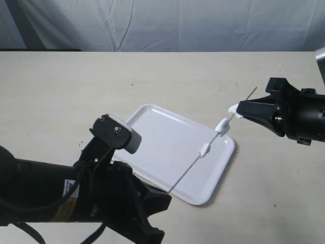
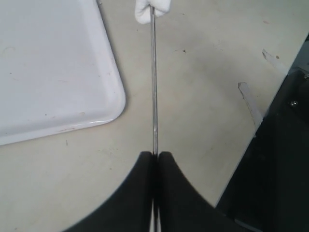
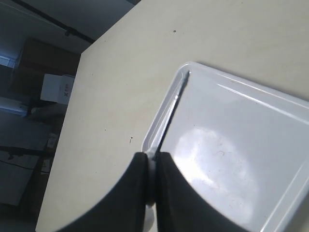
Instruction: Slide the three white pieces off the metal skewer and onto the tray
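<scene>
Exterior view: skewer (image 1: 188, 170) btwn L pincer (image 1: 167, 196) & R pincer (image 1: 239, 110).

The tray (image 1: 167, 147) is smooth, glossy white, plastic-looking, and mirrors soft patches of light. The metal skewer (image 1: 189, 169) is bare grey metal with a faint sheen. The three white pieces (image 1: 222, 125) look soft, matt and lumpy. The desk (image 1: 61, 86) is pale beige, matt and smooth, with small specks and scuffs. The left hand (image 2: 155, 157) and right hand (image 3: 152, 157) are matt black plastic. A creased whitish cloth (image 1: 177, 23) hangs behind.
</scene>
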